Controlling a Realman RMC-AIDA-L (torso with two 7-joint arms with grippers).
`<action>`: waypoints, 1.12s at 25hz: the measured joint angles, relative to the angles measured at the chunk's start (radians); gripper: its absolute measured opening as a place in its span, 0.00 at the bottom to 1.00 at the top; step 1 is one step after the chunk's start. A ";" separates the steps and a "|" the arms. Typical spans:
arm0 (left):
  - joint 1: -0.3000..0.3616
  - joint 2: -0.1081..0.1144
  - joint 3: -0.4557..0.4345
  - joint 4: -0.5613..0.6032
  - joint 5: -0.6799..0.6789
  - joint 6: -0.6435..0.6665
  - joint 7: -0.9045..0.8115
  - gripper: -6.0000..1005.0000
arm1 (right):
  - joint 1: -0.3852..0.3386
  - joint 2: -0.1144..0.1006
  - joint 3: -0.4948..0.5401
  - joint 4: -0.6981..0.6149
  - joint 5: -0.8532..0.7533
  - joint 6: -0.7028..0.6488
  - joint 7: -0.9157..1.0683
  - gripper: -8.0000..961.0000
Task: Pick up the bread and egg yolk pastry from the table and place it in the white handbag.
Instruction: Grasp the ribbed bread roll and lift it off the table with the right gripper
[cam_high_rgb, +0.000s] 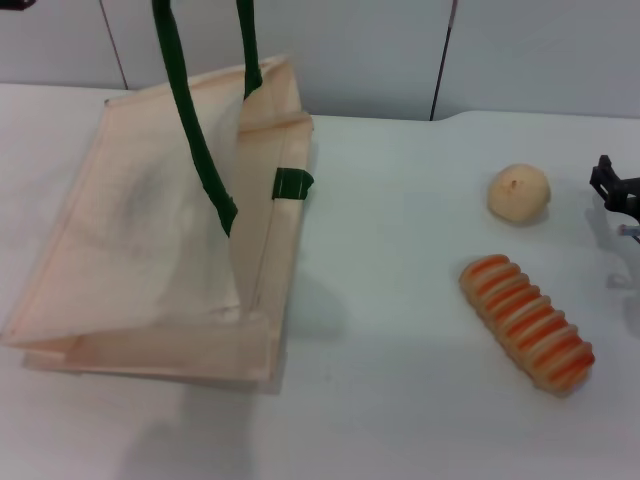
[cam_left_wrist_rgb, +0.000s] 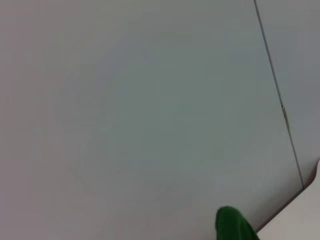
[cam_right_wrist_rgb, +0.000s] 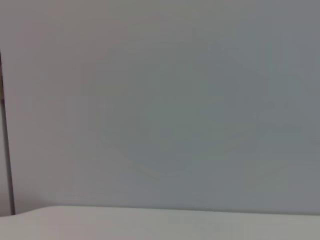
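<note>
Two food items and one bag lie on a white table (cam_high_rgb: 400, 300), seen from the robot's head camera. Nearest, on the robot's right side, lies the bread (cam_high_rgb: 527, 322), a ridged pale loaf with orange stripes, set at a slant with one end toward the table's near edge. Nothing touches it. Just beyond it, a clear gap away, sits the egg yolk pastry (cam_high_rgb: 519, 192), a small round beige ball, also free.

On the robot's left sits the white handbag (cam_high_rgb: 150, 250), a cream fabric tote, well apart from both foods. Its body slumps on the table with its mouth toward the foods, and its two dark green handles (cam_high_rgb: 195, 130) rise straight up out of the picture, so something above seems to hold them; the left gripper itself is out of sight. In the left wrist view only a scrap of green handle shows against the wall.

At the far right edge, beside the pastry, a dark part of the right gripper (cam_high_rgb: 618, 190) just enters the picture. Whether its jaws are released or clenched cannot be told. The right wrist view shows only table edge and grey wall (cam_right_wrist_rgb: 160, 100).

Neither food seems picked up yet. To do the pick well, the right gripper should probably come down across the loaf's narrow width near its middle, squeeze gently, and lift clear before crossing to the bag's opening.
</note>
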 joint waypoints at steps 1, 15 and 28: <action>-0.002 0.000 0.000 0.000 0.000 0.000 0.001 0.13 | 0.000 0.000 -0.001 -0.001 0.000 0.000 0.000 0.85; -0.013 -0.002 0.009 0.005 -0.016 0.004 0.005 0.13 | -0.006 -0.001 -0.003 -0.033 -0.002 -0.024 -0.044 0.86; -0.016 -0.002 0.027 0.000 -0.112 0.002 0.050 0.13 | -0.066 -0.004 0.050 -0.229 0.009 -0.036 -0.252 0.86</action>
